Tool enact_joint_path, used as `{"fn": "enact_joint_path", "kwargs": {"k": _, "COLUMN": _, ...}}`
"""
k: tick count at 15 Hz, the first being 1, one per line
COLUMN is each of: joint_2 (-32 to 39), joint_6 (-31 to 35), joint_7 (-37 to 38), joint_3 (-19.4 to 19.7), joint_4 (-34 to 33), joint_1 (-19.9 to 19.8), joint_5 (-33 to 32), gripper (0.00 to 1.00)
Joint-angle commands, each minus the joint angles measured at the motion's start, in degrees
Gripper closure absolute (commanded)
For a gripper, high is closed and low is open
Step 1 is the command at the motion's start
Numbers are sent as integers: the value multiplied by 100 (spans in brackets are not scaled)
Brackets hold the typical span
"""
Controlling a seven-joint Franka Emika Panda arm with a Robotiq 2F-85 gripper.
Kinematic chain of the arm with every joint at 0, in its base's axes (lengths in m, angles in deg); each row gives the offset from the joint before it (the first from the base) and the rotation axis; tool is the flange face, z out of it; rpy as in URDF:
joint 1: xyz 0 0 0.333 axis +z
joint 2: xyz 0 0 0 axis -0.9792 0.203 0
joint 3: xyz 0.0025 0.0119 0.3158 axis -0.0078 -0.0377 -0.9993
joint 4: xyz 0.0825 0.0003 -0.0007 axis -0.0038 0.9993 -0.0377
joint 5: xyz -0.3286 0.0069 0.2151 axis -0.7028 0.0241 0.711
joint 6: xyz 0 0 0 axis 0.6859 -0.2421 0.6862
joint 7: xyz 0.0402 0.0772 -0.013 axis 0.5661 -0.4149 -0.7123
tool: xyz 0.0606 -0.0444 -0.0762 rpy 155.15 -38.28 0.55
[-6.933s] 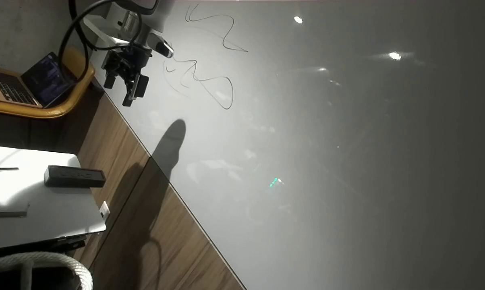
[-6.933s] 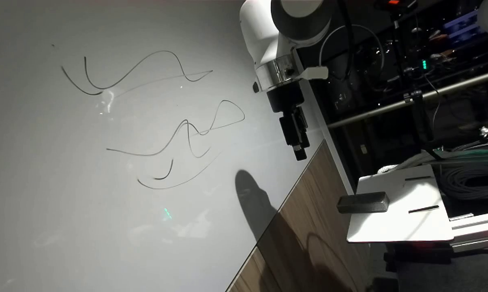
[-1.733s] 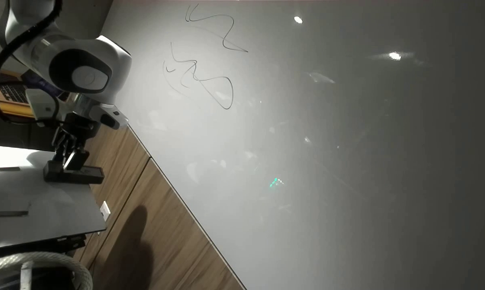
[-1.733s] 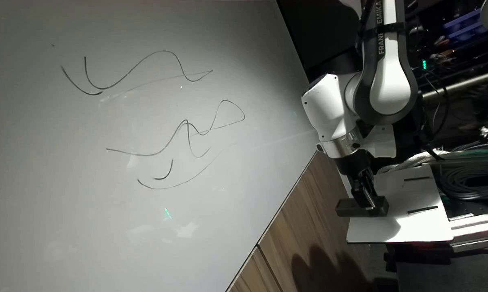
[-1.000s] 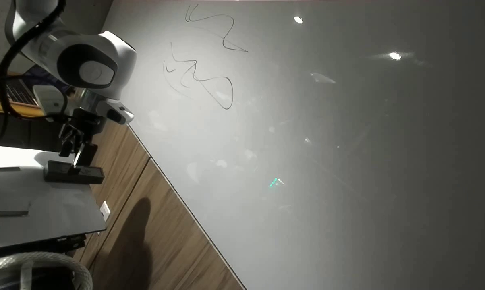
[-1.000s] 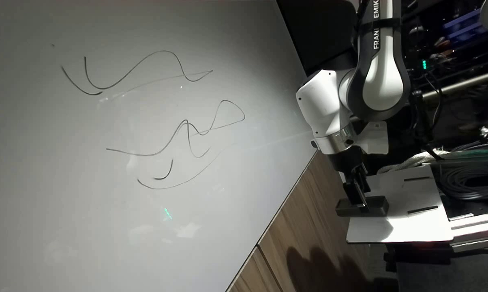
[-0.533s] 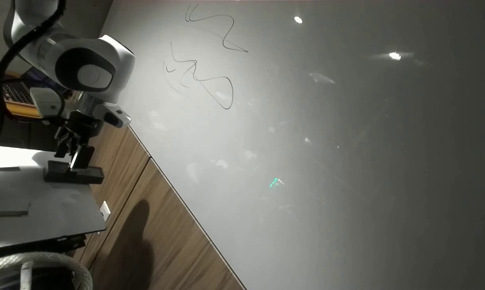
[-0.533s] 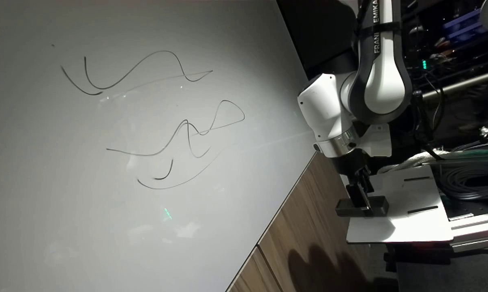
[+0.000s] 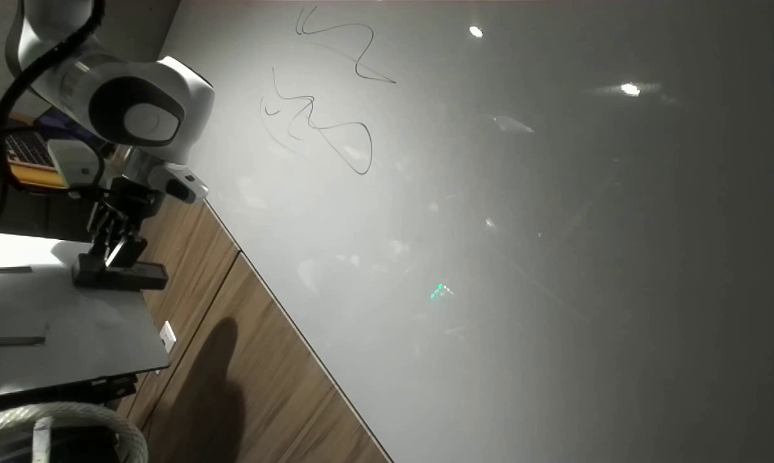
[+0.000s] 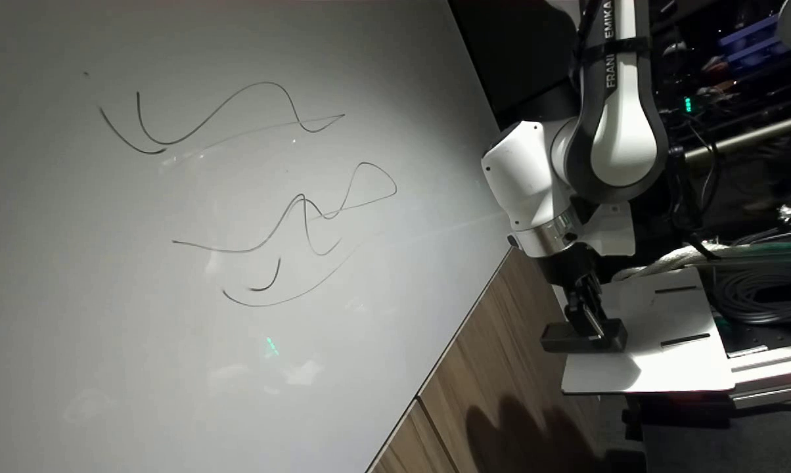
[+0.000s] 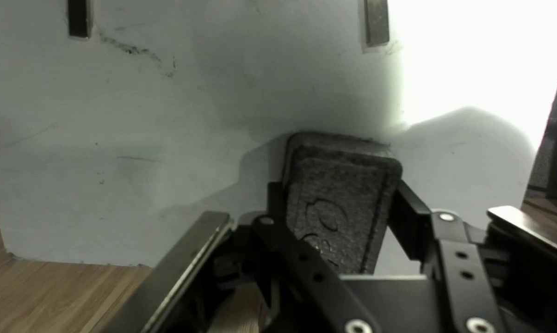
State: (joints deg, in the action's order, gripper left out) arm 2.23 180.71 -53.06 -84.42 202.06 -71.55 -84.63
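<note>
A dark grey oblong block [image 11: 338, 185], with rounded corners and an outlined mark on its face, lies at the edge of a white panel [image 11: 167, 138]. My gripper [image 11: 341, 203] is shut on it across its narrow width, one black finger [image 11: 410, 208] against each long side. Both exterior views show the arm reaching down to this block [image 9: 139, 276], [image 10: 560, 338], whose one end juts past the panel's edge. The fingers cover its middle there. Whether it is lifted off the panel I cannot tell.
Dark strips [image 11: 377, 22] are fixed on the panel. A big whiteboard [image 10: 172, 368] with scribbled black lines [image 10: 284, 226] stands beside it, above wooden boards [image 9: 265, 373]. Also around are a laptop [image 9: 20, 145], white rope [image 9: 72, 408] and coiled cable [image 10: 763, 289].
Earlier the arm was up by the whiteboard; it has come down to the block. Within the last half second the fingers have closed on the block, which has shifted slightly.
</note>
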Motion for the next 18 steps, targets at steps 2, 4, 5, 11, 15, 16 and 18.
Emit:
{"fn": "enact_joint_path", "kwargs": {"k": 2, "joint_2": -421, "joint_6": -391, "joint_7": 75, "joint_3": -12, "joint_4": -38, "joint_1": 181, "joint_5": -72, "gripper": 69}}
{"fn": "enact_joint_path", "kwargs": {"k": 4, "joint_2": -624, "joint_6": -481, "joint_7": 35, "joint_3": -85, "joint_4": -23, "joint_1": 224, "joint_5": -6, "gripper": 69}}
{"fn": "enact_joint_path", "kwargs": {"k": 5, "joint_2": -770, "joint_6": -514, "joint_7": 19, "joint_3": -136, "joint_4": -2, "joint_1": 249, "joint_5": 24, "gripper": 69}}
{"fn": "enact_joint_path", "kwargs": {"k": 11, "joint_2": -1831, "joint_6": -1238, "joint_7": 132, "joint_3": -783, "joint_4": -460, "joint_1": 464, "joint_5": -115, "gripper": 69}}
{"fn": "enact_joint_path", "kwargs": {"k": 15, "joint_2": -2116, "joint_6": -1818, "joint_7": 141, "joint_3": -1298, "joint_4": -1315, "joint_1": 495, "joint_5": -298, "gripper": 69}}
{"fn": "enact_joint_path", "kwargs": {"k": 16, "joint_2": -2118, "joint_6": -1922, "joint_7": 152, "joint_3": -1405, "joint_4": -1566, "joint_1": 462, "joint_5": -408, "gripper": 69}}
{"fn": "enact_joint_path", "kwargs": {"k": 18, "joint_2": -2090, "joint_6": -2046, "joint_7": 148, "joint_3": -1542, "joint_4": -2023, "joint_1": 400, "joint_5": -635, "gripper": 69}}
